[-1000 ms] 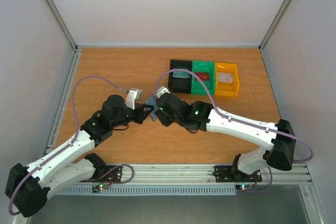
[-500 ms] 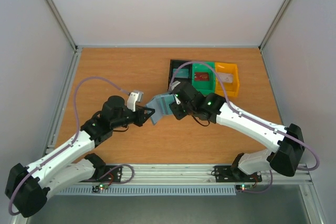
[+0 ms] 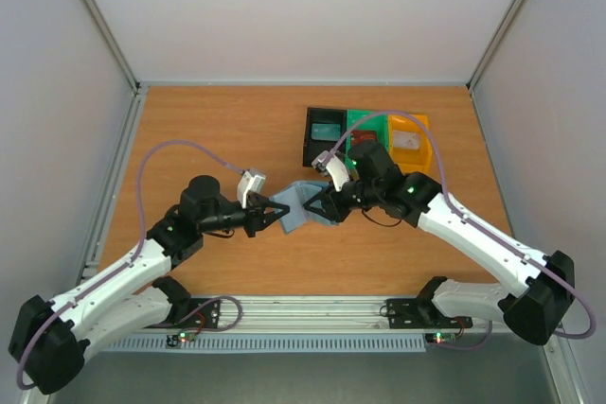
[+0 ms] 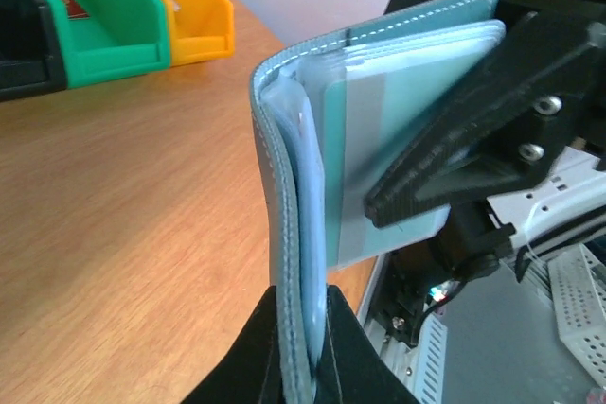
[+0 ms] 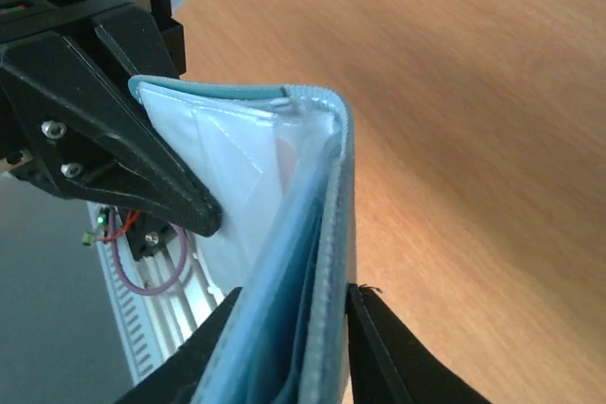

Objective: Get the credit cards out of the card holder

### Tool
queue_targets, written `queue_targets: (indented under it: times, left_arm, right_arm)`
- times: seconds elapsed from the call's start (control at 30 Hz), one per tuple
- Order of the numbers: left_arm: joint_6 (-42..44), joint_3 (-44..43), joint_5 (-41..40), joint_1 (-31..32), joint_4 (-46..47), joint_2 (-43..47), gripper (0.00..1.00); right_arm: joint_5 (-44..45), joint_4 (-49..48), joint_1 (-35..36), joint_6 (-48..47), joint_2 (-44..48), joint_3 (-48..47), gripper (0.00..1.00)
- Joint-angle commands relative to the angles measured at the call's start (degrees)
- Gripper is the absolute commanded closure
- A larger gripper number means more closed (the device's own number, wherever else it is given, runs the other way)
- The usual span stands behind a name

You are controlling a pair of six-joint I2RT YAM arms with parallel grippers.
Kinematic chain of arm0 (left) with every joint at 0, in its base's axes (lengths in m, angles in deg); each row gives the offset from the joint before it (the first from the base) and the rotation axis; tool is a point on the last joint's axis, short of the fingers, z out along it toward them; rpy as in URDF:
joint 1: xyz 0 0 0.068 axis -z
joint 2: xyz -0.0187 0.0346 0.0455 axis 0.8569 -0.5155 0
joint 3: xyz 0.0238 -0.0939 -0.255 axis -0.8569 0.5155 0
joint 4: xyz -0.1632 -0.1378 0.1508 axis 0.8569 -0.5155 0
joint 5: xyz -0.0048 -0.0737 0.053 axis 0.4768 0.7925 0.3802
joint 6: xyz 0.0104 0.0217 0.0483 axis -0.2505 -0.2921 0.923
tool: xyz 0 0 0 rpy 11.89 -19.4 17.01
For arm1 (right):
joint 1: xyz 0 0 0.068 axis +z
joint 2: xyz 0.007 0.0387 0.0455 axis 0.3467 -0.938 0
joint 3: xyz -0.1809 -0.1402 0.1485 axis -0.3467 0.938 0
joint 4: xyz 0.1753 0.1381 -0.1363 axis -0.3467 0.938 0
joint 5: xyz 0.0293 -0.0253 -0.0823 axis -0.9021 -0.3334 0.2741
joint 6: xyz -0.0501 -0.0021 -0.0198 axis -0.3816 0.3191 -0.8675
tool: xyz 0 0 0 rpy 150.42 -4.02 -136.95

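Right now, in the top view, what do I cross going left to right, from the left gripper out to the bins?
left gripper → card holder → right gripper → green bin → yellow bin; the black bin overlaps the grippers' span, so it is omitted.

Open tabletop (image 3: pixel 208 130) spreads left of the card holder (image 3: pixel 301 203); the bins (image 3: pixel 413 124) stand close behind the right claw (image 3: pixel 323 207)

This is a robot laboratory cell. Plain white walls (image 3: pixel 284 16) on metal posts (image 3: pixel 99 26) close in a wooden table (image 3: pixel 208 130). A left arm (image 3: pixel 114 276) and a right arm (image 3: pixel 483 238), both white and with purple cables (image 3: pixel 156 150), are bolted to an aluminium rail (image 3: pixel 312 311) in front of the jaws. Just beyond the jaws of the right gripper (image 3: pixel 325 207) stand small plastic bins: a black bin (image 3: pixel 311 135), a green bin (image 4: pixel 114 35) and a yellow bin (image 3: pixel 423 144).
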Motion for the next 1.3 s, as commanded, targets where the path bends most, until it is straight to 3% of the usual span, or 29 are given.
queue_targets:
  times: [0.0,0.13,0.2,0.27,0.5,0.8,1.07,1.27]
  left_arm:
    - [1.58,0.41,7.55,0.07,8.82,0.81,1.00]
    - [1.36,0.55,7.96,-0.13,8.06,1.41,0.98]
    - [1.02,0.86,7.78,-0.45,8.58,2.06,0.79]
    - [1.20,1.35,7.95,-0.66,9.71,2.80,0.71]
    - [10.62,1.58,11.44,-0.72,9.87,5.60,0.71]
    - [12.67,0.99,12.82,-0.67,10.62,6.00,0.62]
    - [13.56,1.24,9.69,-0.49,10.59,5.72,0.59]
    - [16.11,-0.10,5.93,4.73,16.13,2.52,0.57]
  right_arm:
    - [-2.05,-1.05,-0.20,-1.79,1.84,0.66,0.77]
    - [-3.15,-1.36,-0.73,-2.38,4.17,1.39,0.98]
    - [-5.25,-0.76,-1.72,-2.88,5.35,1.56,0.99]
    - [-7.45,-0.16,-2.32,-3.75,7.04,1.65,0.99]
    - [-13.89,0.47,-4.29,-6.67,13.50,1.39,0.99]
    - [-18.52,1.73,-5.08,-7.82,14.77,0.16,0.99]
    - [-21.42,-0.47,-5.14,-6.62,13.43,0.44,0.99]
    - [-26.39,-7.04,-5.11,-1.52,6.14,0.29,0.99]
